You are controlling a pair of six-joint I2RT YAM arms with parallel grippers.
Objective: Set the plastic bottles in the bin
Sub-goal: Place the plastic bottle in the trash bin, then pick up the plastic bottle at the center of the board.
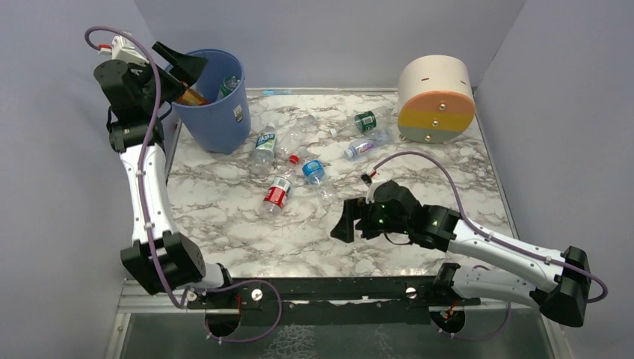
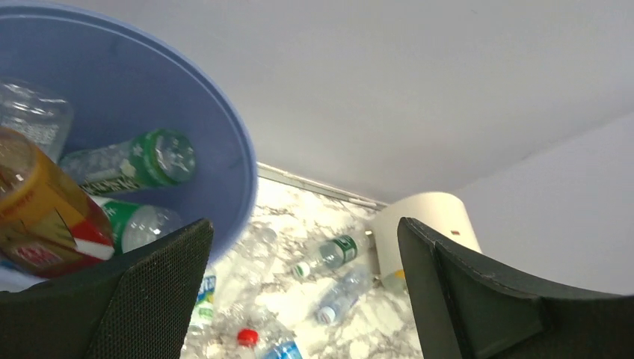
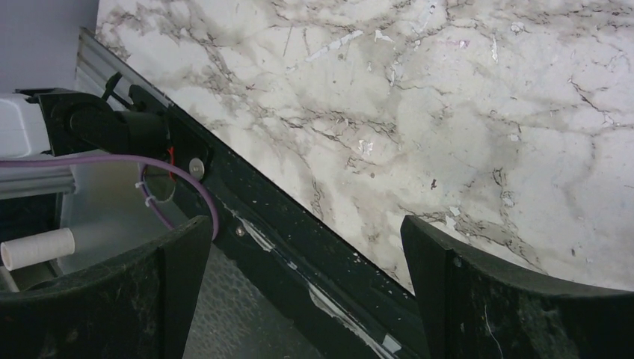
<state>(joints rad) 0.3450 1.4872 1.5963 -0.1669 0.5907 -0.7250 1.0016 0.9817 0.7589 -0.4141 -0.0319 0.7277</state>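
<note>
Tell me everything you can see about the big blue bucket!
The blue bin is a tall round bucket that looks like plastic, narrower at the bottom. It stands upright at the far left corner of the marble table, with a small white sticker on its side. Inside lie an amber bottle, a green-labelled bottle and more. The open left gripper hovers over its rim.
</note>
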